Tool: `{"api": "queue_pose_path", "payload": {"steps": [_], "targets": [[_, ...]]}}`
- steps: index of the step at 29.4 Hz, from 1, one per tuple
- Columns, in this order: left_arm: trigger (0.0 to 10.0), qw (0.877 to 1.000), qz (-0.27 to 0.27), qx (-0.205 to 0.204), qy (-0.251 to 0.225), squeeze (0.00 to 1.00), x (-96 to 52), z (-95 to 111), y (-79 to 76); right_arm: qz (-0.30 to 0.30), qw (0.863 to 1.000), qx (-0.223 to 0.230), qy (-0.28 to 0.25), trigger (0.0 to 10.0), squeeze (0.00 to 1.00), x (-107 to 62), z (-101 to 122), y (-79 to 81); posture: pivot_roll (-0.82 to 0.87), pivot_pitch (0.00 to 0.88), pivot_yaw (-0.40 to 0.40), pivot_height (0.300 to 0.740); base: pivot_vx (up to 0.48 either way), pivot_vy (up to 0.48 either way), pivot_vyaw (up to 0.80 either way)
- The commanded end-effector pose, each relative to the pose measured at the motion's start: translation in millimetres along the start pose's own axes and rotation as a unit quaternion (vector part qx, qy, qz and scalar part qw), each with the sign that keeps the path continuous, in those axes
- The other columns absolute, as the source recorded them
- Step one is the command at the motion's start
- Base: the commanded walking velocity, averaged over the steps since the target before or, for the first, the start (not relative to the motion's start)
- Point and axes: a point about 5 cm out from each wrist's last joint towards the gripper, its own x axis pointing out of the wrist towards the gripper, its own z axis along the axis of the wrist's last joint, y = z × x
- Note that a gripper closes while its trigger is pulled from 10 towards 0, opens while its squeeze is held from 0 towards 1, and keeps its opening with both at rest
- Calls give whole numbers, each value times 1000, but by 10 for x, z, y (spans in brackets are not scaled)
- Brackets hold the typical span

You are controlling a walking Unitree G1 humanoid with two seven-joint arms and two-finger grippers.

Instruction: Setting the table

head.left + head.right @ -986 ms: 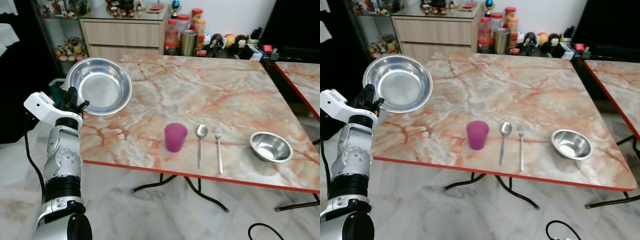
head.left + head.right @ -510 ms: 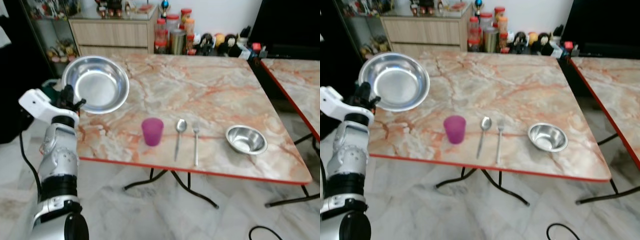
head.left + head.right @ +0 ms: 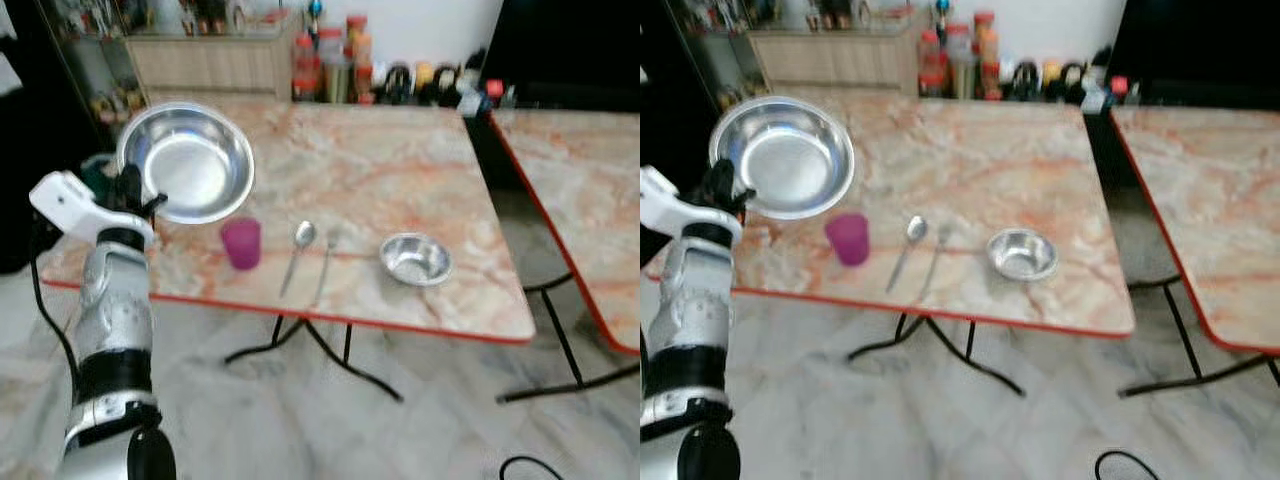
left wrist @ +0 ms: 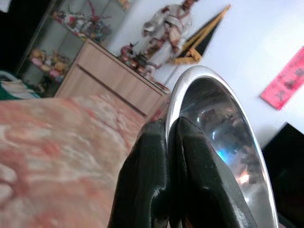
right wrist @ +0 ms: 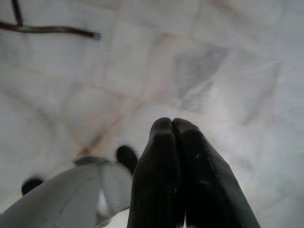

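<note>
Over the marble worktop's (image 3: 400, 170) left edge, I am pinching the rigid, slippery steel bowl's (image 3: 190, 160) thin rim with my left gripper's (image 3: 130, 190) fingers; it is looking light.

The large bowl (image 3: 186, 162) is sitting pinched by its rim between the left gripper (image 3: 133, 194) fingers (image 4: 156, 180). Right of those fingers, the cup (image 3: 241, 243), spoon (image 3: 297, 252), fork (image 3: 322, 268) and small bowl (image 3: 415, 258) are lying in a row on the table (image 3: 400, 170).
</note>
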Motion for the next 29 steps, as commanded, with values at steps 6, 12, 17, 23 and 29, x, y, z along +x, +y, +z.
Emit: {"api": "queue_pose_path", "payload": {"steps": [6, 12, 17, 23, 29], "targets": [[10000, 1000, -4, 11, -27, 0, 28, 173, -2, 2, 1000, -12, -7, 10000, 0, 9, 30, 21, -25, 80, -1, 740, 0, -349, 106], [10000, 999, -6, 14, -29, 0, 31, 191, -9, -1, 1000, 1, -5, 10000, 0, 6, 16, 20, -24, 80, 1, 740, 0, -351, 500], [10000, 999, -8, 16, -29, 0, 35, 201, -25, -1, 1000, -4, -4, 10000, 0, 8, 14, 28, -24, 78, 2, 740, 0, -349, 0], [10000, 999, -8, 16, -29, 0, 37, 203, -29, -3, 1000, 6, -2, 10000, 0, 10, 14, 28, -24, 78, 2, 740, 0, -346, 0], [10000, 999, -8, 18, -29, 0, 30, 204, -33, -6, 1000, 6, -6, 10000, 0, 14, 38, 14, -26, 75, -1, 740, 0, -347, 0]]}}
